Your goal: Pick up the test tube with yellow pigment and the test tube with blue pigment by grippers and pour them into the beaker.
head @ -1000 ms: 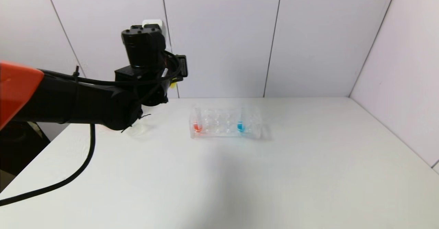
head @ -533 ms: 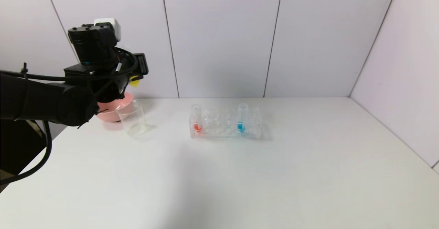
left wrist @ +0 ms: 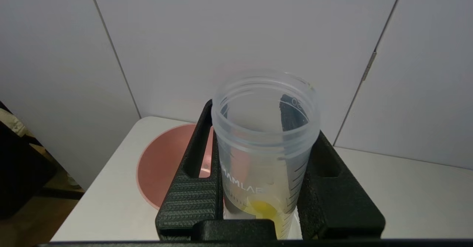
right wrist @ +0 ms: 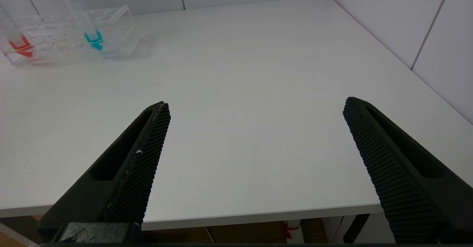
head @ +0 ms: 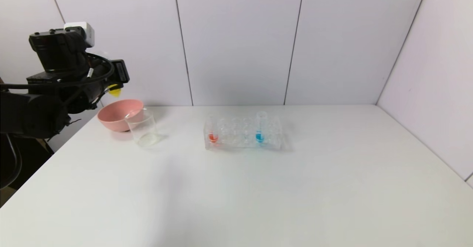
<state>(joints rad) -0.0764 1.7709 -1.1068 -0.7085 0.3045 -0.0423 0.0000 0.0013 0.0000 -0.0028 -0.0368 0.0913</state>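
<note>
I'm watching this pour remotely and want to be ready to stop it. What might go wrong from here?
The left gripper holds the test tube with yellow pigment over the pink bowl, not the beaker; tipping here would likely pour into the wrong vessel. The open tube could spill if swung fast. The right gripper, open near the table edge, must later lift the test tube with blue pigment without snagging the rack.
</note>
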